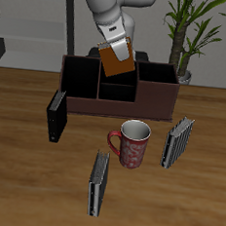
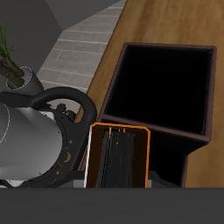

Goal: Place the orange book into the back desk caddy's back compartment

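The orange book [image 1: 117, 61] hangs tilted in my gripper [image 1: 114, 49], which is shut on its upper part. It is held above the rear cells of the back desk caddy [image 1: 153, 101], a wide dark maroon box with partitions at the back of the table. In the wrist view the book [image 2: 118, 157] shows edge-on with an orange rim, just beside and above a deep dark cell of the caddy [image 2: 159, 131]. The fingers show on both sides of the book.
A black book [image 1: 55, 115] stands beside the caddy's end. A red patterned mug [image 1: 132, 144] stands in front of the caddy. Two grey-and-black striped books [image 1: 178, 141] [image 1: 98, 183] stand nearer the table's front edge. A potted plant [image 1: 191, 34] stands behind the caddy.
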Motion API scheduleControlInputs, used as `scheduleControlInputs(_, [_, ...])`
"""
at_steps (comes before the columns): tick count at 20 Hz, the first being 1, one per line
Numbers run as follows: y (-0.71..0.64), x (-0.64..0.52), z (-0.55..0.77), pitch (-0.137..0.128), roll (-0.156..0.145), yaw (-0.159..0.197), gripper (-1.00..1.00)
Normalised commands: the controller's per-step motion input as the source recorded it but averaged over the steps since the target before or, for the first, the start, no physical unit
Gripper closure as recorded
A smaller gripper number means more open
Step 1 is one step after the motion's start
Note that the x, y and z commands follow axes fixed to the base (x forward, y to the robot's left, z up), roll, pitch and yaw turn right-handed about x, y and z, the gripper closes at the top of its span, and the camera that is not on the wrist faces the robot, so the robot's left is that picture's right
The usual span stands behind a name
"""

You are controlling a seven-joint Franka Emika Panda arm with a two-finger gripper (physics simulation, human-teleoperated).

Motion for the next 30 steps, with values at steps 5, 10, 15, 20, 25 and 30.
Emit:
scheduleControlInputs(5, [0.03,-0.04,-0.15,0.025,0.012,-0.015,1.00])
scheduleControlInputs(10, [0.06,-0.02,-0.15,0.019,0.017,-0.022,1.00])
scheduleControlInputs(15, [-0.02,0.00,-0.16,0.026,0.001,-0.015,1.00])
scheduleControlInputs(20, [-0.05,-0.01,-0.09,0.018,-0.004,-0.014,1.00])
scheduleControlInputs(25, [0.00,0.03,-0.17,0.041,0.002,-0.022,1.00])
scheduleControlInputs(30, [-0.02,0.05,-0.15,0.025,-0.007,-0.020,1.00])
